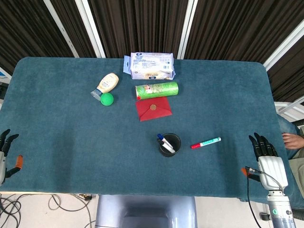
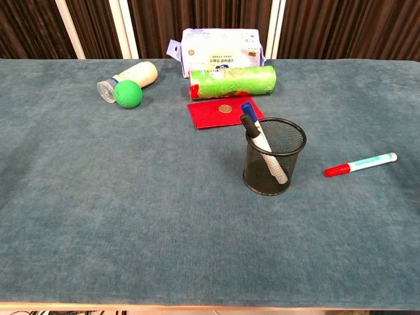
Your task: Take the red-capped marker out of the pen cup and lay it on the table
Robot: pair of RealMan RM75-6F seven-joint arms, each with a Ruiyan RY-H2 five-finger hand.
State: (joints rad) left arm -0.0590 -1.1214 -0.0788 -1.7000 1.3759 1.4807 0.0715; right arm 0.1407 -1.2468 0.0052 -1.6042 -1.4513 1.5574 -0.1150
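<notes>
The red-capped marker lies flat on the blue cloth, to the right of the black mesh pen cup. Two markers, one blue-capped and one black-capped, still stand in the cup. My right hand hovers at the table's front right corner, fingers apart, holding nothing, well clear of the marker. My left hand hangs at the front left edge, fingers spread and empty. Neither hand shows in the chest view.
At the back lie a wipes pack, a green canister, a red pouch, a squeeze bottle and a green ball. A person's hand shows beyond the right edge.
</notes>
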